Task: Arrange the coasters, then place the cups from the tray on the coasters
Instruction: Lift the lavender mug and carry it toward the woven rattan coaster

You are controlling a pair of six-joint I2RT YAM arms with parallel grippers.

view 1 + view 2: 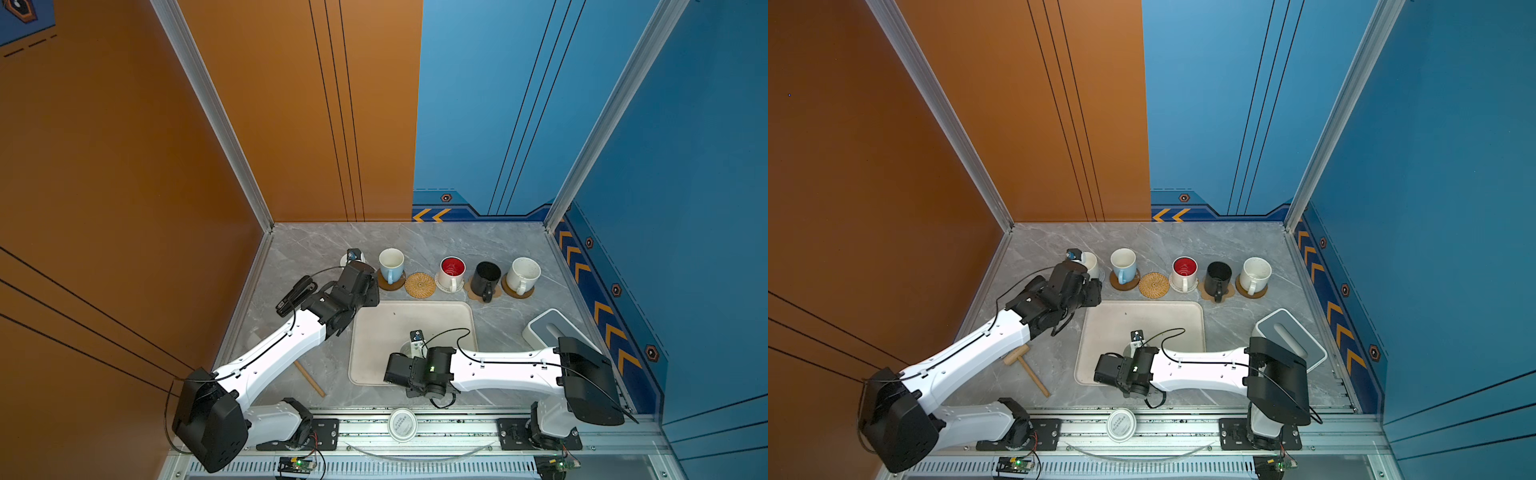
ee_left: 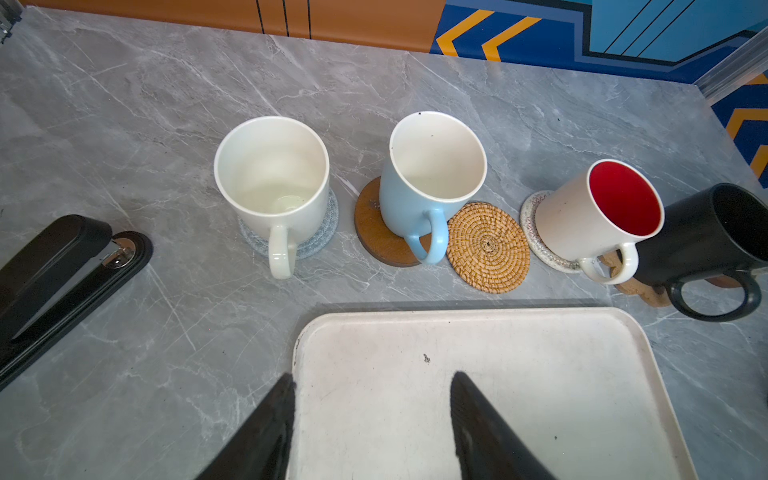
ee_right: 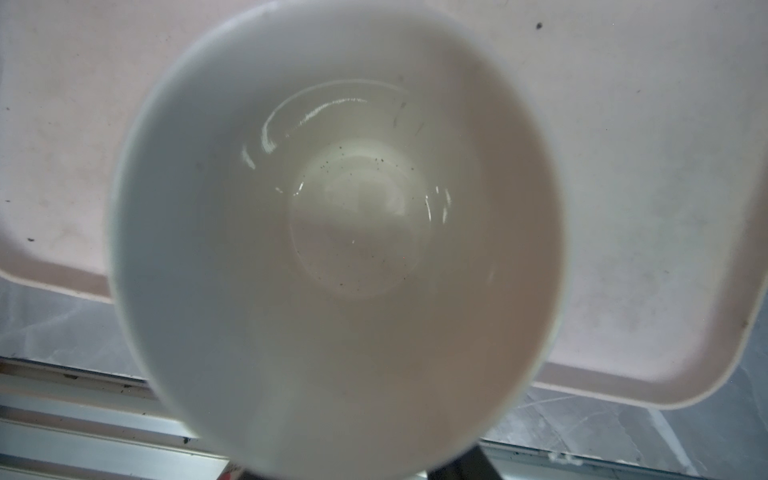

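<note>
**Last cup and right gripper.** The remaining cup (image 3: 340, 208) is over the near part of the tray (image 3: 665, 208). Its glossy off-white interior, speckled with dark grit at the bottom, fills the right wrist view. Its outer colour is hidden, and whether it rests on the tray or is lifted cannot be told. In a top view only a sliver of its rim (image 1: 404, 347) shows under the arm's wrist. The right gripper (image 3: 345, 473) is directly above it. Only dark finger stubs show at the frame edge, behind the cup wall, so it cannot be told whether the jaws pinch the cup.

**Tray.** It is a cream, matte, rounded rectangle with a low rim and a few dark flecks.

**Left gripper.** The left gripper (image 2: 372, 378) hovers over the tray's far left corner with its fingers spread and nothing between them.

**Row beyond the tray, on grey veined marble.**
- The white cup (image 2: 272, 174) stands on the grey-blue woven coaster (image 2: 320, 237).
- The light blue cup (image 2: 411, 208) stands on a brown disc (image 2: 368, 224).
- The coiled rattan coaster (image 2: 488, 247) is bare and touches the brown disc's edge.
- The red-lined cup (image 2: 598, 212) stands on the whitish woven coaster (image 2: 536, 232).
- The matte black cup (image 1: 485, 276) stands on the paw-shaped coaster (image 1: 471, 289).
- The speckled cream cup (image 1: 524, 274) stands on the second brown disc (image 1: 517, 293).

All handles point toward the tray. A black stapler (image 2: 62, 266) lies left of the row.
</note>
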